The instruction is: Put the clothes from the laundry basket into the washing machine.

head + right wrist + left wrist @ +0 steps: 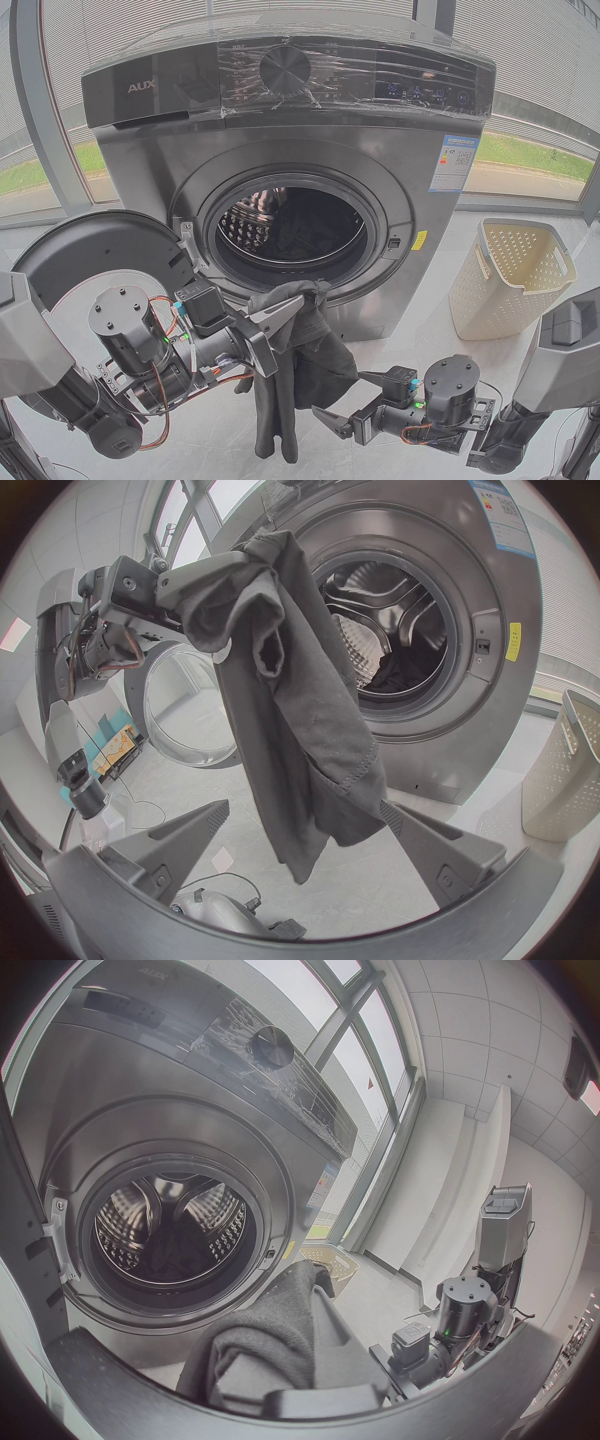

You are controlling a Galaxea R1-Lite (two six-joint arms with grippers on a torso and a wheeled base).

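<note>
With the left gripper (pixel 299 304) clamped on the garment (pixel 312 369) (right gripper (pixel 336 394) spread wide, empty), close the right gripper on its hanging end.

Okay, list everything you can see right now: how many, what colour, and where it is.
washing machine: one, dark grey, straight ahead on the floor
door: one, dark grey, swung open to the robot's left
clothes in drum: dark heap, count unclear, inside the drum
garment: one, dark grey, hanging in front of the opening
laundry basket: one, cream, on the floor right of the machine
left gripper: shut on the garment's top
right gripper: open, low beside the hanging garment
</note>
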